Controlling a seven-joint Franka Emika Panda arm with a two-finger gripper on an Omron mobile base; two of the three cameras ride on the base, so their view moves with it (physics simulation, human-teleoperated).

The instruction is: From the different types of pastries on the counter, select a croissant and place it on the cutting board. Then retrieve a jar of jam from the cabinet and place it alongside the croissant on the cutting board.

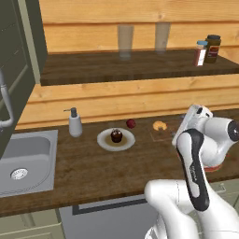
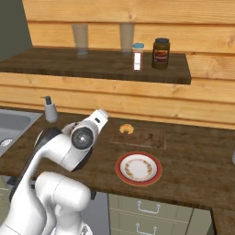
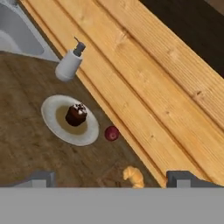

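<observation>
A golden croissant (image 1: 159,125) (image 2: 126,129) lies on the left end of the dark cutting board (image 2: 146,139) (image 1: 164,135) by the back wall. In the hand view the croissant (image 3: 134,176) sits low, between and just ahead of my fingertips (image 3: 183,178). My gripper (image 3: 113,181) is open above the counter with nothing in it. The dark-lidded jar of jam (image 1: 213,48) (image 2: 160,53) stands on the cabinet shelf above, beside a small blue-capped shaker (image 2: 137,56).
A chocolate cupcake (image 1: 116,136) (image 3: 76,114) sits on a white plate (image 1: 103,140), with a red apple (image 1: 131,123) beside it. Soap dispenser (image 1: 74,122) and sink (image 1: 28,161) are left. A red-rimmed plate (image 2: 138,168) lies near the front edge. Two glasses (image 1: 125,39) stand on the shelf.
</observation>
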